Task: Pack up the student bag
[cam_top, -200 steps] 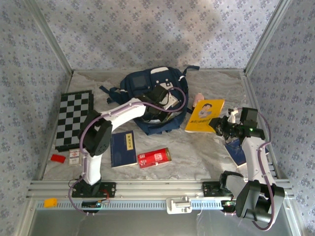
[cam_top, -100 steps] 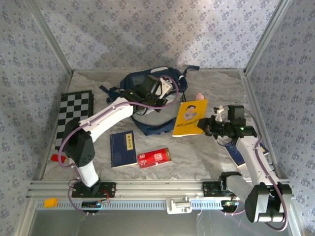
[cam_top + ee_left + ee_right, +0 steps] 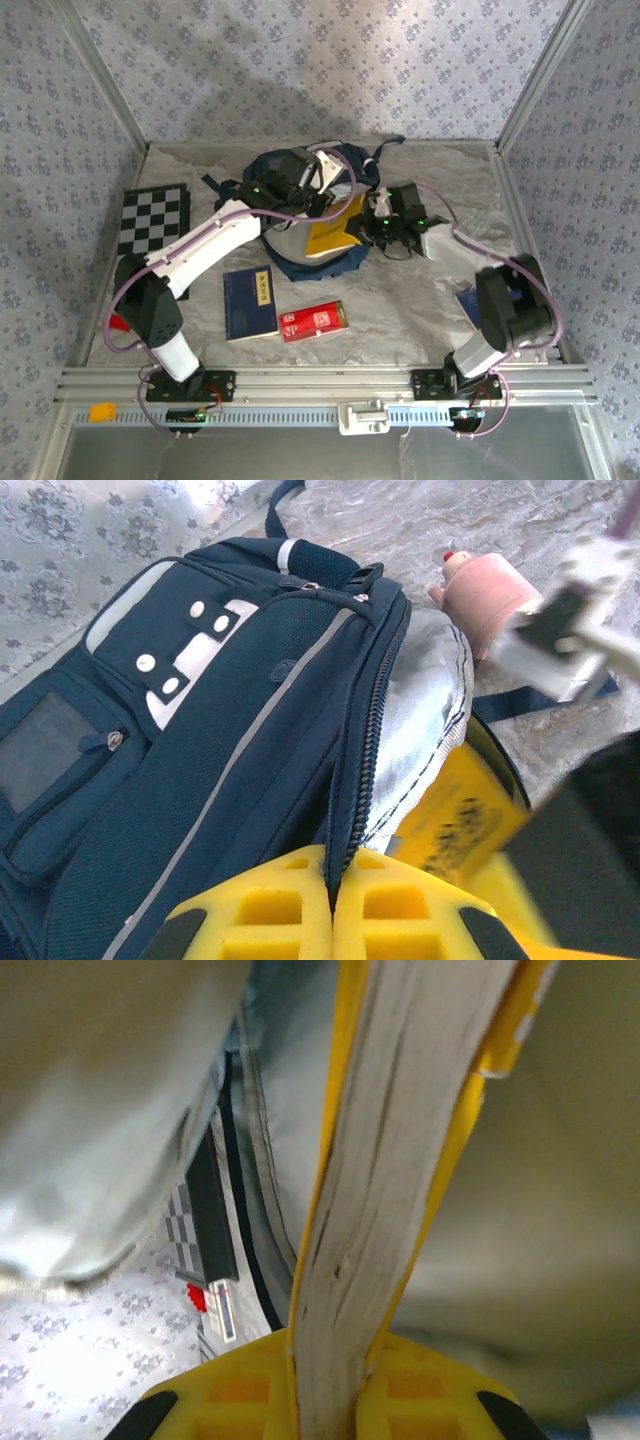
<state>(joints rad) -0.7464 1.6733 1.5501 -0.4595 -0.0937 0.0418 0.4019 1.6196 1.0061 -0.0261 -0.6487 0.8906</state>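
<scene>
Walled tabletop (image 3: 400,300), left gripper (image 3: 334,875) pinching student bag (image 3: 200,730) edge, right gripper (image 3: 328,1355) pinching yellow book (image 3: 390,1160)

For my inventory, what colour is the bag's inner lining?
The lining is silvery grey; left wrist view.

You see a navy student bag (image 3: 200,760) with grey lining, a yellow book (image 3: 330,232), a black-and-white checked board (image 3: 148,225), a dark blue book (image 3: 250,302) and a red box (image 3: 313,320)

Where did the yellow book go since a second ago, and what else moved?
The right gripper, shut on the yellow book, carried it left into the open student bag. The left gripper, shut on the bag's zipper edge, drew it toward the far side. The dark blue book, red box and checkerboard stayed put.
</scene>
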